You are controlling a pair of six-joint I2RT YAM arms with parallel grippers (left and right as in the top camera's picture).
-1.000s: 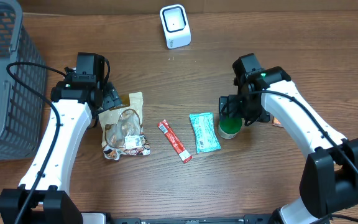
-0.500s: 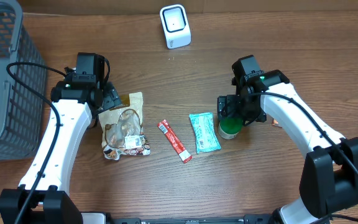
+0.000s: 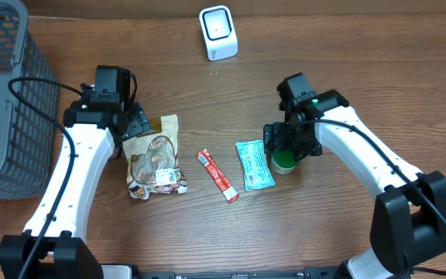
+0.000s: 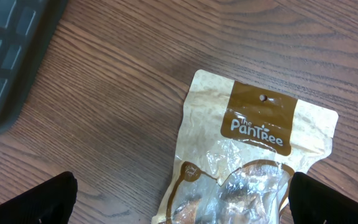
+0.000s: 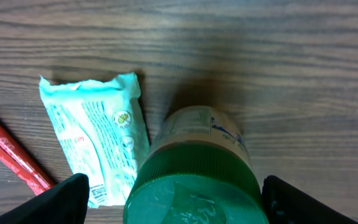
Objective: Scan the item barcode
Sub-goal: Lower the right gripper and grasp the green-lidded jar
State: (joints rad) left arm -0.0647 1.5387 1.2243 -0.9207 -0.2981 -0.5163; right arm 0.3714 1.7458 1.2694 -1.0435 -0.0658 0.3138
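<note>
The green-capped bottle [image 3: 284, 162] is found upright near the middle of the desk [image 3: 347, 46], slightly toward its right edge, just beside a teal packet [image 3: 254, 163]. The right gripper [image 5: 174, 196] is set over the cap, fingers parted, nothing grasped. The left gripper [image 4: 182, 199] is held released above a snack pouch [image 4: 253, 143]. The scanner [image 3: 218, 32] stands at the far edge.

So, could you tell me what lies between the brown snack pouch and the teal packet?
A slim red stick packet lies between them, touching neither the brown snack pouch nor the teal packet; the overhead view shows it.
</note>
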